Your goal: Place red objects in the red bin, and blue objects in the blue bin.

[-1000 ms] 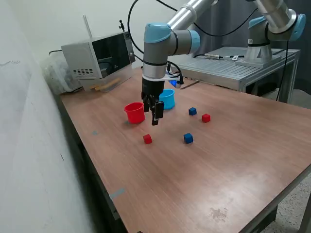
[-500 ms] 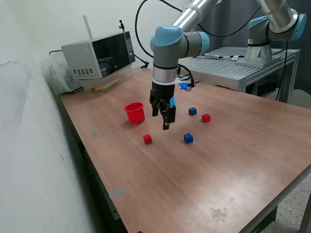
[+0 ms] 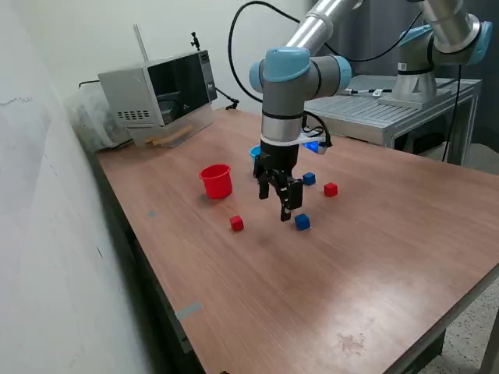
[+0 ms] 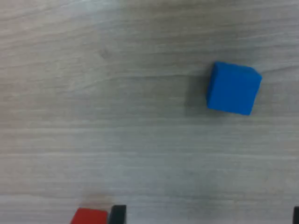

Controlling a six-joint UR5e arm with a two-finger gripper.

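Note:
In the exterior view my gripper (image 3: 282, 204) hangs open over the table, holding nothing, just to the exterior view's left of a dark blue cube (image 3: 302, 222). In the wrist view that blue cube (image 4: 232, 88) lies apart from the fingertips (image 4: 118, 214), and a red cube (image 4: 88, 217) shows beside one of them. A second blue cube (image 3: 309, 178) and a red cube (image 3: 330, 189) lie further back. Another red cube (image 3: 236, 224) lies in front of the red bin (image 3: 216, 181). The arm hides most of the blue bin (image 3: 255, 151).
A microwave (image 3: 160, 93) stands at the table's back corner near the wall. A second arm (image 3: 427, 54) is mounted on a metal bench (image 3: 382, 109) behind. The table edge (image 3: 148, 265) runs along the exterior view's left.
The gripper has travelled from beside the red bin toward the exterior view's right and nearer the front blue cube. Cubes and bins have not moved.

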